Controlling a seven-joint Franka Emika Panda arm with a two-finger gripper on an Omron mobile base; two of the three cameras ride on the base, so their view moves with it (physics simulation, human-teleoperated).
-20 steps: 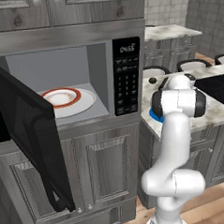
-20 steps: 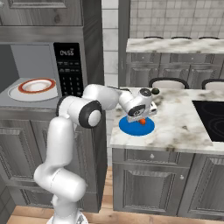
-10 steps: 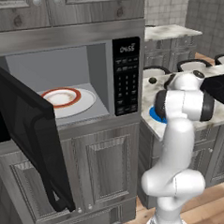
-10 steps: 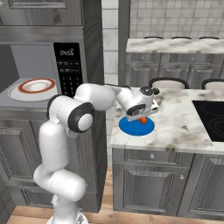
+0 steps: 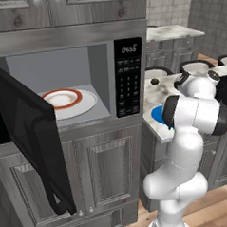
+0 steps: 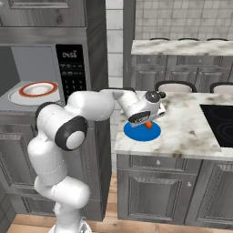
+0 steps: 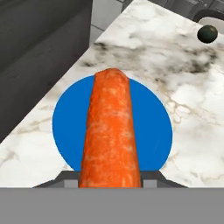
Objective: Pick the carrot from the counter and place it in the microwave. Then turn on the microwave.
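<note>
Claw (image 6: 148, 124) closed on the carrot (image 7: 110, 131), partway shut around its near end. Carrot's long axis pointing straight out from the claw, above the blue plate (image 7: 153, 127) on the bench (image 6: 191, 125); whether clear of the plate, hard to tell. Microwave (image 5: 127, 76) well off to the arm's left, door wide open, white plate (image 5: 67, 100) inside. Next judged: lift, swing left, carrot fed in lengthwise.

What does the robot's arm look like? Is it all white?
Mostly white! The arm is made of smooth, rounded tube-like pieces with dark bands at its joints, like black rings at the elbows. The gripper sits on a chunky white hand with dark round spots on top. No loose cables show.
</note>
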